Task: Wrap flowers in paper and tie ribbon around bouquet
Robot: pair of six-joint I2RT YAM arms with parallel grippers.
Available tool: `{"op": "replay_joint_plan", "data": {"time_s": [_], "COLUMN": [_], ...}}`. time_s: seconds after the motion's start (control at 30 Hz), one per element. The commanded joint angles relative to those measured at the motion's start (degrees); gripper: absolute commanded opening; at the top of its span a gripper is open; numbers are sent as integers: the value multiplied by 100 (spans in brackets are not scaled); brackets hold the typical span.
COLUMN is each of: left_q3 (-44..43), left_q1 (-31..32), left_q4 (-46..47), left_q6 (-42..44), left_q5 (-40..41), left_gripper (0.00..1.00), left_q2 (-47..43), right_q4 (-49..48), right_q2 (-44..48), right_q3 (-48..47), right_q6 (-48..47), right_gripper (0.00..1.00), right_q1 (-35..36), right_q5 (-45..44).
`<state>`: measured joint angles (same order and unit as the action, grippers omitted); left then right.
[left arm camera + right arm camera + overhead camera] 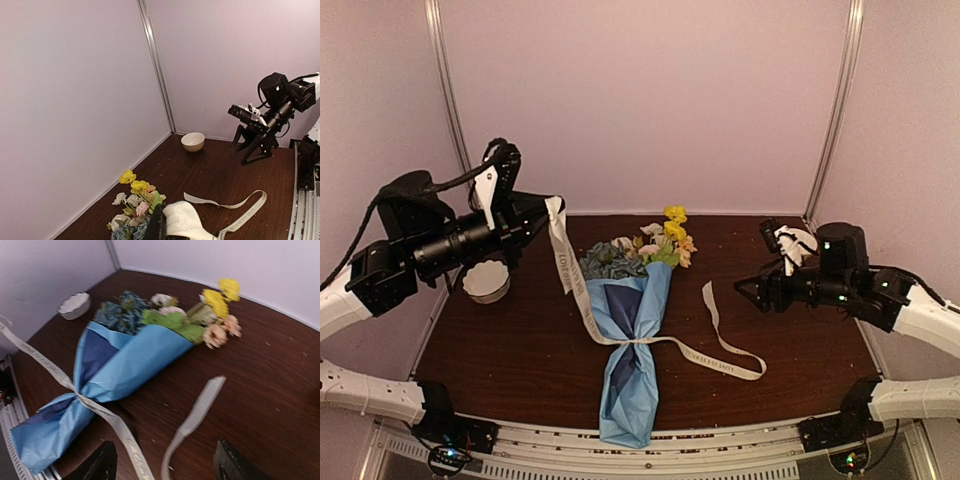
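- We see the left claw [538, 212] clenched on one end of the ribbon [570, 275], held up to the left of the bouquet [635, 310]. From there the ribbon slants down to the bouquet's narrow waist. We judge that a harder pull with nothing resisting could drag or roll the bouquet leftward.
- The right claw [748, 292] hangs to the right of the bouquet, fingers spread wide and empty. The ribbon's other tail lies loose on the desk [520, 350] on that side. We cannot tell whether the crossing at the waist is a real knot. If it is not, the wrap could slacken and the paper [625, 390] could spring open around the flowers [660, 245].
- That tail lies flat, so a grab could scrape the desk or catch only an edge and slip.
- The bouquet's narrow end reaches the near edge of the desk, and any tug that way could slide it off.
- A white bowl [486, 281] sits left of the bouquet beneath the left arm, where a low sweep could knock it.
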<state>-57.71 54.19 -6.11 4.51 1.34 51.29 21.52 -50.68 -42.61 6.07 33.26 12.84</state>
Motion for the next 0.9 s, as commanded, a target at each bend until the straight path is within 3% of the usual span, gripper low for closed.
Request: {"op": "replay_joint_plan", "data": {"time_s": [0.0,0.17,0.33,0.47,0.53,0.8,0.87], "left_q3": [-528,-826,-987,-995,-1011,-870,-874], "left_q1": [229,417,495,500,503,496,491], "left_q4": [375,470,495,537,478,611,444], "left_q6": [303,418,546,524,524,449,409], "left_q5": [-439,-715,-666,-336,-263,499,897], "left_gripper": [0,0,0,0,0,0,0], "left_q2": [307,590,651,655,698,470,413], "right_q4": [-3146,-3342,-3828,-3981,-4155,-4109,-3992], "right_q2": [-756,-2742,-4149,-4777,-4990,-5206,-5143], "right_q3": [337,-953,-1895,-2297,-2370,-2455,-2415], "right_q6": [166,-279,-130,63,187,454,465], "right_gripper": [68,73,89,89,81,14,5], "right_q1": [1307,2246,2366,2396,2426,2404,2371], "right_q5": [1145,1503,2480,2576,2559,2556,2502]}}
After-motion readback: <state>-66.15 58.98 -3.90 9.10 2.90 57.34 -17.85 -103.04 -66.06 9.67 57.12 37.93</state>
